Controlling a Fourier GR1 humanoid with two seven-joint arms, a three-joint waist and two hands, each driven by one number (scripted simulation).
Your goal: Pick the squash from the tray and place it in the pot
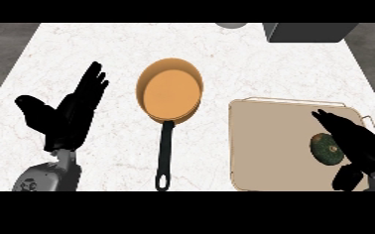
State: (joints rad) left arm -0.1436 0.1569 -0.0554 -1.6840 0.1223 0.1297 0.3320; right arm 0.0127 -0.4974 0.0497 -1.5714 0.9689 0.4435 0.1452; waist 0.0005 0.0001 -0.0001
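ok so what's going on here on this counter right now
The robot's right hand is over the beige tray, right beside the dark green squash lying on it, fingers straight and not yet closed on it. The orange pot sits mid-counter with nothing in it, handle pointing toward the robot. The left hand rests open at the left.

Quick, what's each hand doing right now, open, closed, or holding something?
Left hand: open, resting at the view's left, holding nothing.
Right hand: open, fingers straight over the tray beside the squash, not gripping it.
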